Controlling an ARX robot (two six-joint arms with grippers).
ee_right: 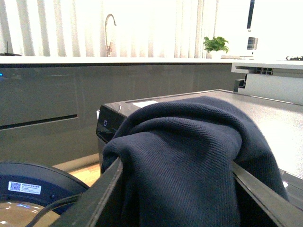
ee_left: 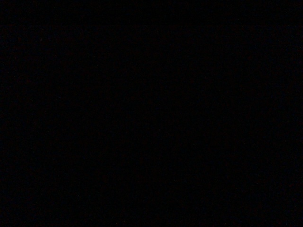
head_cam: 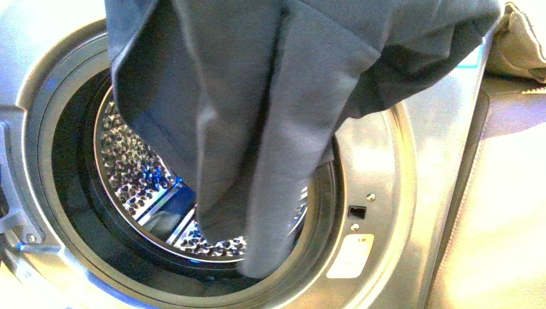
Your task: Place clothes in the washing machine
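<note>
The dark navy clothes (head_cam: 257,116) hang from above across the open porthole of the silver-grey washing machine (head_cam: 412,167), the lower end reaching the dark rubber rim. The perforated steel drum (head_cam: 129,174) shows behind them. No gripper shows in the front view. In the right wrist view my right gripper (ee_right: 176,165) is closed, with the ribbed navy clothes (ee_right: 189,142) held up between its two dark fingers. The left wrist view is dark.
A beige cloth (head_cam: 525,42) lies at the upper right beside the machine. A white sticker (head_cam: 351,254) sits on the door ring. In the right wrist view a grey counter (ee_right: 47,94) with a tap (ee_right: 109,33) and a plant (ee_right: 216,44) stands behind.
</note>
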